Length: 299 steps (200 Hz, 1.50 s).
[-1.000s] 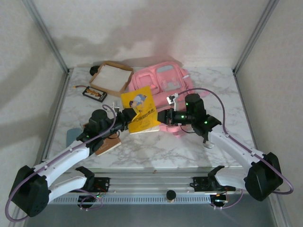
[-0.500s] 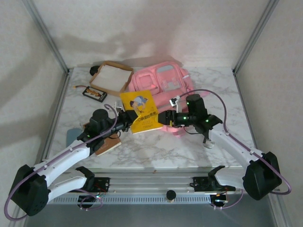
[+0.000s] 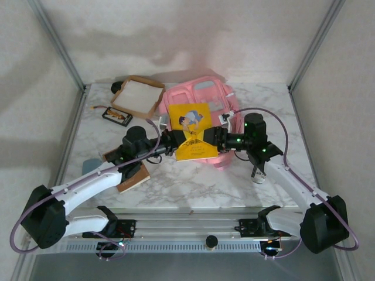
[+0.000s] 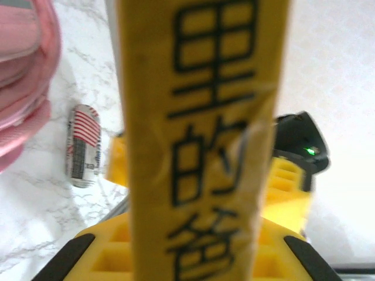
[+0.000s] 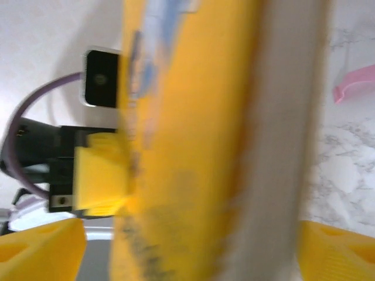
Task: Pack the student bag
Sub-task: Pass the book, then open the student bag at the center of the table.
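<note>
The student bag point(image 3: 176, 96) lay at the far middle of the table, pink and slumped, just behind the two arms. In front of it a yellow book point(image 3: 193, 132) stood upright in the air. The left gripper point(image 3: 171, 142) pinched it at its left side, while the right gripper point(image 3: 217, 137) had its fingers spread either side of the book without clamping it. I judged the step to be passing the book to the right gripper, with the left arm alone bearing it. The next move would call for the right gripper to close on the book, and then for the left to let go. The book hid much of the bag's front — I could not tell whether any zip was open. The right wrist view was blurred, pressed close up against the cover.
</note>
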Available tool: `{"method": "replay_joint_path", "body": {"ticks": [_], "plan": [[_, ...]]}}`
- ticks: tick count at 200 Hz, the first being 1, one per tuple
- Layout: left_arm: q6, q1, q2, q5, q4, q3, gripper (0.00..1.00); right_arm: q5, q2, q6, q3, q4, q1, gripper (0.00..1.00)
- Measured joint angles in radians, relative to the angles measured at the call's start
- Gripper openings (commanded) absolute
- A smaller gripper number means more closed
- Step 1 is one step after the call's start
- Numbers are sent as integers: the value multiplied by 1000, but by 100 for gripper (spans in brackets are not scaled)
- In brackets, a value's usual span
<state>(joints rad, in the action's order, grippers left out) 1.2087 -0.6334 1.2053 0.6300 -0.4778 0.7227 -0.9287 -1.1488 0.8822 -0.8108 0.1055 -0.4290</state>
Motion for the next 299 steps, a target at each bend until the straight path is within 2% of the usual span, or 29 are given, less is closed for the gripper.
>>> {"method": "replay_joint_path", "body": {"ticks": [21,36,54,65,73,83,97,106,139,171,198,221,261,299], "plan": [[-48,-1,31,-10,61,32,0,12,28,16,1,0,10,57],[-77,-5,46,-10,74,54,0,25,33,5,2,-20,14,36],[-106,-6,54,-13,82,66,0,49,33,-10,2,-58,19,18],[-129,-8,63,-19,99,76,6,55,33,-28,1,-77,24,6],[-145,-8,72,-20,112,84,16,68,35,-32,0,-95,28,0],[-167,-11,85,-21,135,101,29,76,38,-48,-2,-114,33,0],[-216,-13,105,-32,194,141,53,84,48,-62,-3,-139,49,0],[-278,-12,123,-44,253,185,59,91,57,-71,-6,-162,68,0],[-554,-5,212,-150,489,422,63,124,89,-120,-27,-267,190,0],[-834,-7,302,-257,609,567,64,198,115,-184,-48,-410,361,0],[-1047,-22,441,-319,702,659,67,250,135,-217,-47,-497,491,0],[-1213,-71,594,-395,786,745,67,264,152,-245,-47,-534,576,0],[-1384,-158,801,-489,872,877,71,271,157,-274,-14,-556,668,0],[-1453,-170,931,-526,924,1008,72,270,161,-278,30,-560,700,0]]}}
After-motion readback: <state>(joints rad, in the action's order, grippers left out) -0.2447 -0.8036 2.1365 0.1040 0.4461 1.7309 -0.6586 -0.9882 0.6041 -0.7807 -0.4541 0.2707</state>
